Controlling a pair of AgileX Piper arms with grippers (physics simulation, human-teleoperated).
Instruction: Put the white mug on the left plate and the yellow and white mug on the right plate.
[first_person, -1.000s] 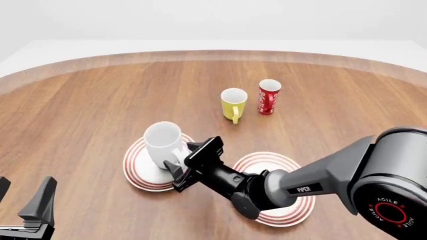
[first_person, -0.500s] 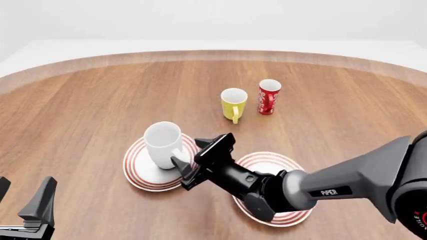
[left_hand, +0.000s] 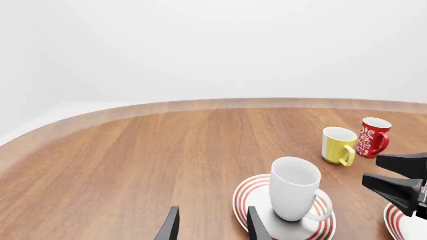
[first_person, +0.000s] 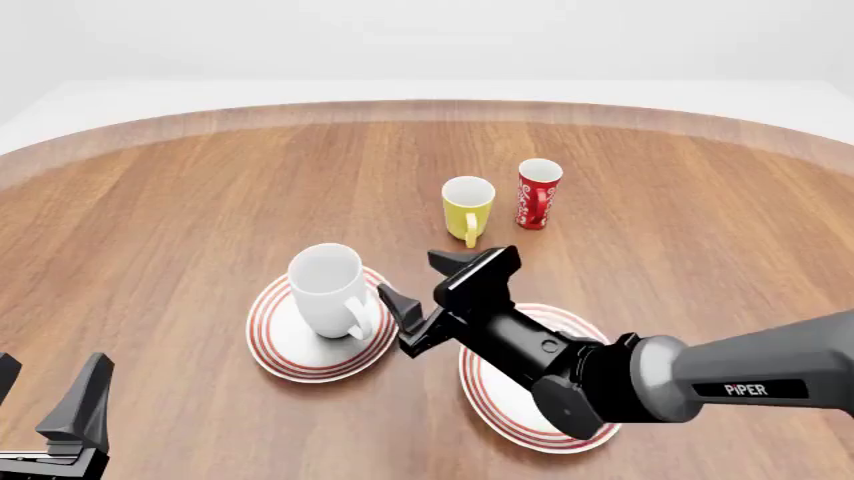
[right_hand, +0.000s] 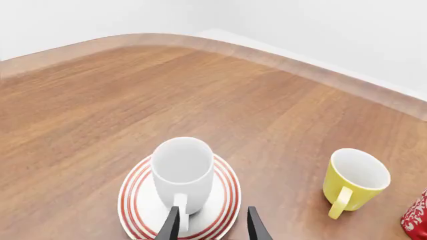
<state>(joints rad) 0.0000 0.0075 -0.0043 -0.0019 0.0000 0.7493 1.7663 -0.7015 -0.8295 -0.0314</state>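
White mug (first_person: 330, 290) upright on left plate (first_person: 282, 345), handle toward the near right; sits toward the plate's far side in front view, red rings showing all round it. Nothing gripping it.

Right claw (first_person: 424, 281) above the desk (first_person: 174, 220), between the white mug and the right plate (first_person: 497, 405); fingers spread, pinching nothing. Apart from the mug, just right of its handle in front view. Right arm reaches in across the right plate, covering much of its middle; rim visible on near and left side. Right wrist view: both finger tips (right_hand: 172, 225) parted, with the white mug's handle (right_hand: 181, 207) seen between them, further off.

Yellow and white mug (first_person: 467, 208) upright on bare desk, beyond the right claw, well apart from both plates; handle toward the near side. Not on right plate. Red cup (first_person: 538, 193) with white markings just beside it, to its right, standing, not touching.

Left claw (first_person: 47, 415) low at near-left edge of front view, well apart from all cups and plates; fingers spread, nothing between them. Left wrist view: two finger tips (left_hand: 256, 227) parted, white mug on its plate ahead, right claw's tips entering from one side.
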